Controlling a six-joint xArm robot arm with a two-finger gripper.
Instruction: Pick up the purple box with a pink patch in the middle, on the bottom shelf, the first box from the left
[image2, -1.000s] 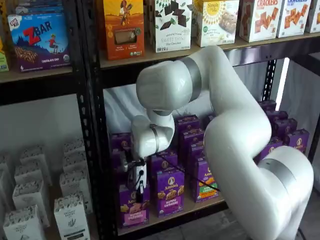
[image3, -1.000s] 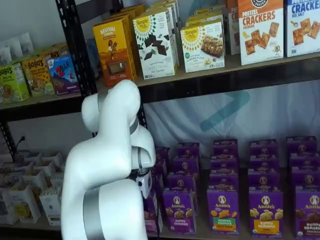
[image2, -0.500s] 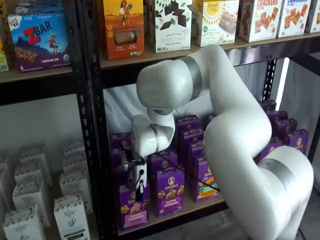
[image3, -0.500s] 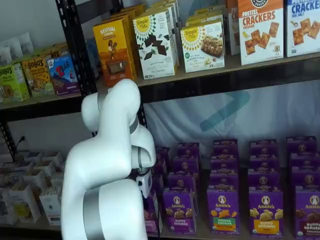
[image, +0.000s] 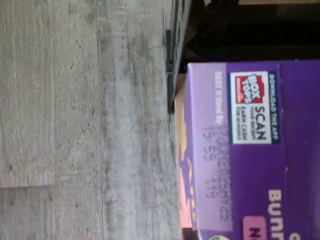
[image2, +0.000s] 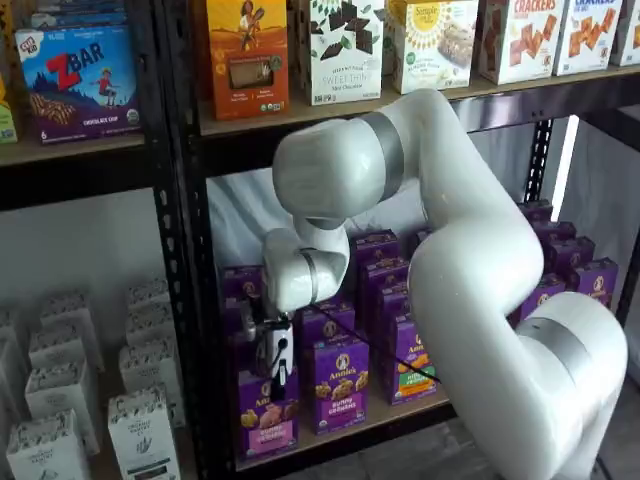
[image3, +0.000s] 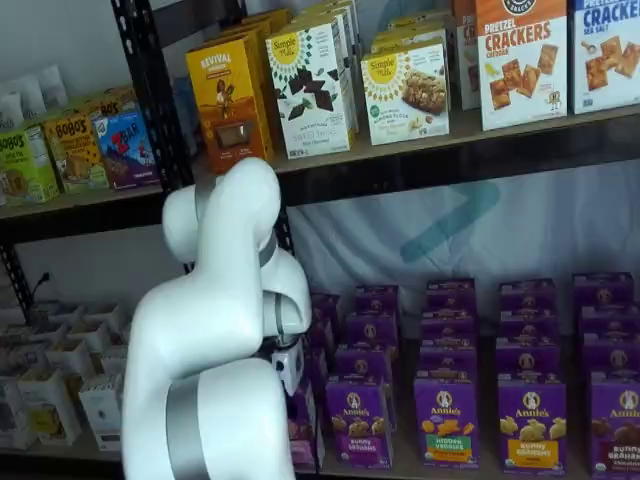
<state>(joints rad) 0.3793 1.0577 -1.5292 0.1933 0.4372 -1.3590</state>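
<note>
The purple box (image2: 267, 420) stands upright at the front of the bottom shelf (image2: 345, 428), right beside the black post (image2: 190, 300) at the shelf's left end. It has a pink band low on its front and pink snack pictures above that. In a shelf view the gripper (image2: 277, 380) hangs just above the top of this box, with its white body under the big white arm (image2: 470, 270). The black fingers (image2: 281, 368) show only as one dark shape in front of the box top, so I cannot tell if they are wide, narrow, or holding the box. In the other shelf view the arm (image3: 215, 340) hides most of the box, and only a thin strip of the purple box (image3: 303, 440) peeks out beside it. The wrist view is turned on its side. It looks down on the purple top of the box (image: 250, 145), with a red and white Box Tops label (image: 251, 108) and a faint printed date. A bit of pink shows on the box front. The gray floor (image: 85, 120) lies past the shelf edge. More purple boxes stand in rows beside and behind the first one. The next box (image2: 338, 385) in the front row has a purple band. An orange box (image2: 246, 55) and other snack boxes stand on the shelf above.
</note>
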